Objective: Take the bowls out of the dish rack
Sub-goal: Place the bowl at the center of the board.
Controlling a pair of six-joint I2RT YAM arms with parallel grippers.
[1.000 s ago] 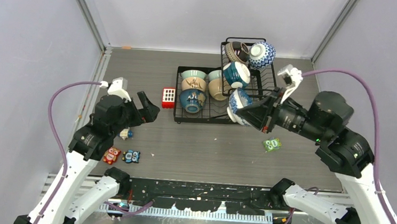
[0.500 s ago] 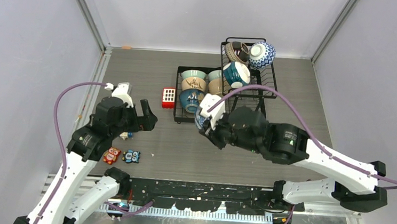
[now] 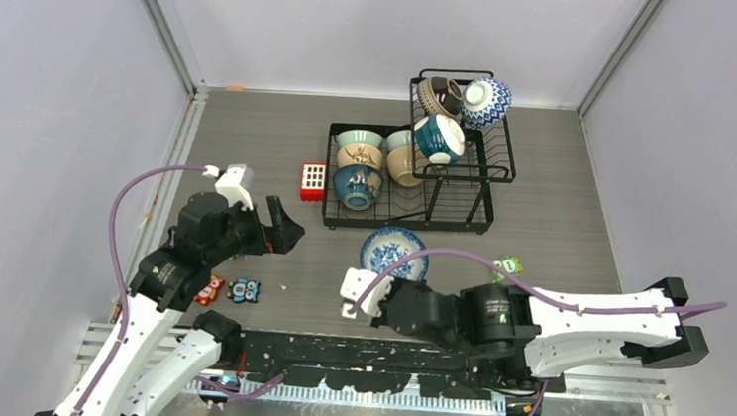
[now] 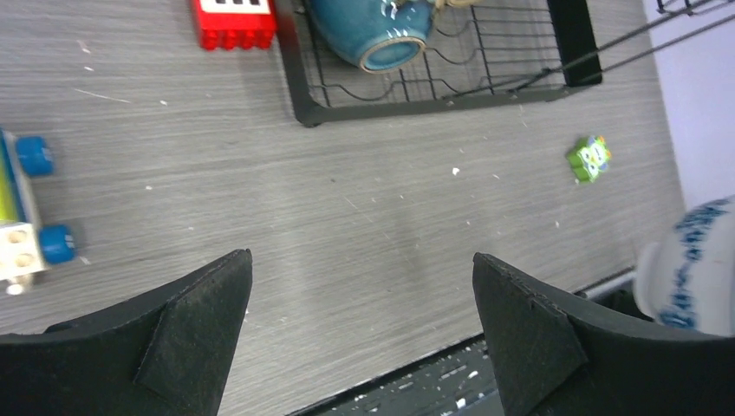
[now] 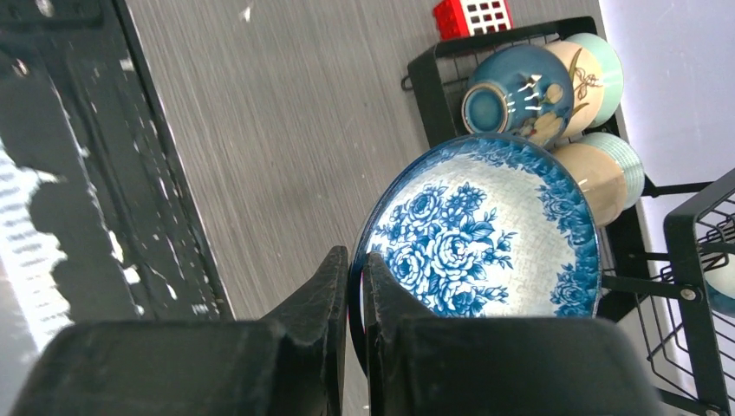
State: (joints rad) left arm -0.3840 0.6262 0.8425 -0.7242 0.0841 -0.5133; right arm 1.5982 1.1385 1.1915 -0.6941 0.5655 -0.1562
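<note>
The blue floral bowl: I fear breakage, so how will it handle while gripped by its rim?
Probably rigid and brittle: the blue floral bowl looks like glazed ceramic, so knocks could chip it. The glaze may be slippery, and the right pincer pinches only its rim, so it might pivot. Its round shape could let it roll if set on edge.

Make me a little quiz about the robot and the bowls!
1. True or false: the left end effector holds a bowl.
2. Which does the right end effector grip? A plain green bowl, B blue flowery bowl, C brown bowl.
3. Fill in: the block beside the rack is ____.
Key: 1 false, it is open and empty. 2 B. 3 red.
</note>
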